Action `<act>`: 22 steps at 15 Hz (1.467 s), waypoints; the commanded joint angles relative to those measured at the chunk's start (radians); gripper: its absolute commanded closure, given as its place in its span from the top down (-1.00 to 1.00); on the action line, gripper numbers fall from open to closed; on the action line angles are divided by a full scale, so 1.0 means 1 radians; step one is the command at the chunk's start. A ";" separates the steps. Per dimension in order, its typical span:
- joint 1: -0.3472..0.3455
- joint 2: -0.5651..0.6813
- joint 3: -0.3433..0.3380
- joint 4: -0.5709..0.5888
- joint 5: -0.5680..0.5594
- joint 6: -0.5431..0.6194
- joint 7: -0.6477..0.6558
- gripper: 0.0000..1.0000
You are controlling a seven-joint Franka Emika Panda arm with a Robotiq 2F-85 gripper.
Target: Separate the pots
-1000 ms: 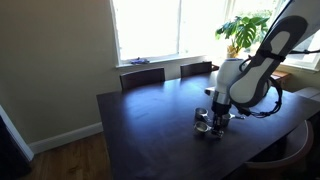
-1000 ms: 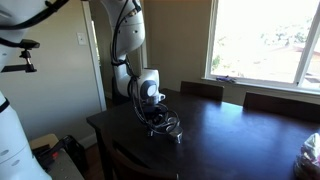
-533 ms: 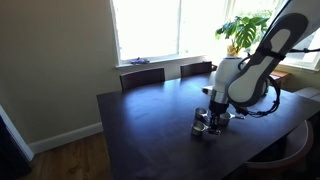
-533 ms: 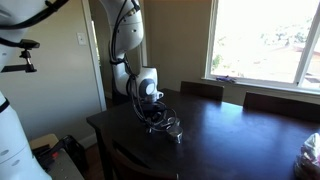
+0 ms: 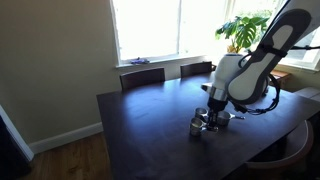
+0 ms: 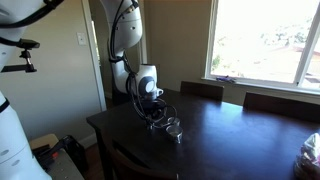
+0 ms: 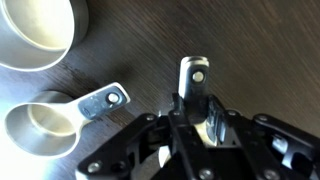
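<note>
In the wrist view my gripper (image 7: 197,115) is shut on the flat silver handle (image 7: 194,72) of one pot; that pot's bowl is mostly hidden under the jaws. A small silver pot (image 7: 40,130) with its own handle (image 7: 105,100) lies on the dark table to the left. A larger round pot (image 7: 35,35) shows at the top-left corner. In both exterior views the gripper (image 5: 213,117) (image 6: 158,113) hangs low over the table, with the shiny pots (image 5: 199,127) (image 6: 173,127) right beside it.
The dark wooden table (image 5: 140,120) stretches toward the window side. Chair backs (image 5: 142,77) stand at its far edge and a potted plant (image 5: 243,30) stands by the window. A crinkled bag (image 6: 310,150) lies at one table end.
The arm has shifted slightly over the table, with the gripper still shut on the handle. The loose pots lie where they were.
</note>
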 commanded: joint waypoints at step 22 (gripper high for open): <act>-0.039 -0.210 0.102 -0.132 0.011 0.150 -0.007 -0.76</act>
